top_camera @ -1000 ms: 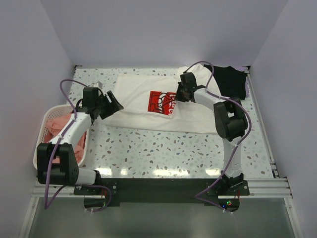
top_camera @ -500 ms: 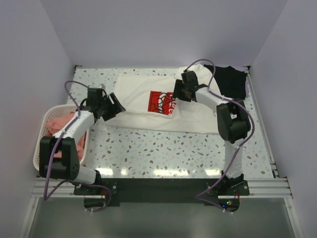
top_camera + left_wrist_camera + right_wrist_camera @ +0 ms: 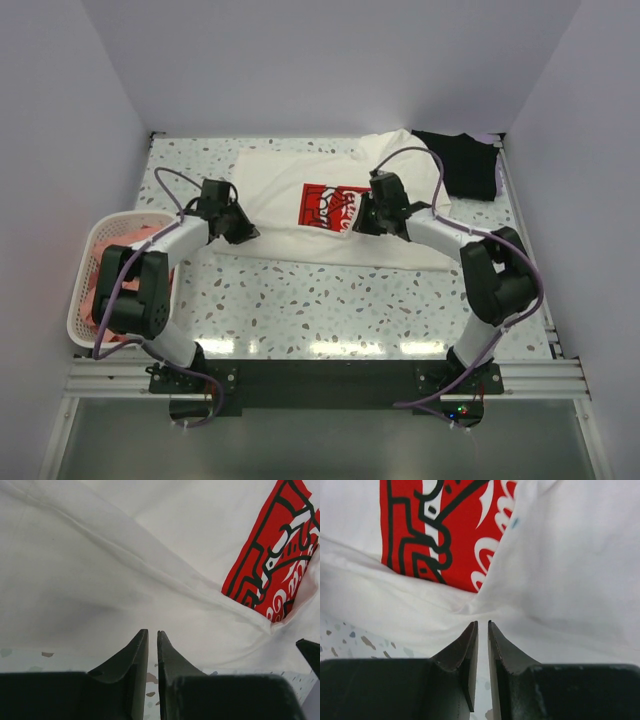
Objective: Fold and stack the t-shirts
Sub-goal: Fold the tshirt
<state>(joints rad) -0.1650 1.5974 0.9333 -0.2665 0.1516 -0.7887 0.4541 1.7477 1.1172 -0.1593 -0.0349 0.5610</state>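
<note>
White cloth fills the far middle of the table (image 3: 330,300): the white t-shirt (image 3: 285,210) lies spread flat toward twelve o'clock, its red print (image 3: 328,205) facing up, which leaves its near hem free to be taken. The left gripper (image 3: 243,229) sits at the shirt's seven o'clock corner and the right gripper (image 3: 362,222) hovers over the cloth at about four o'clock of the print, where an upper layer already overlaps the print's edge. In each wrist view the jaws are drawn almost together, a thin slit between them, tips in plain view above the cloth, so each appears to be empty. Two grips well apart along one edge would likely let that edge be lifted evenly and carried over for a fold. The black t-shirt (image 3: 465,165) rests at two o'clock, probably marking the stacking spot. Salmon-pink t-shirts (image 3: 105,270) wait in the basket (image 3: 78,305) at nine o'clock.
</note>
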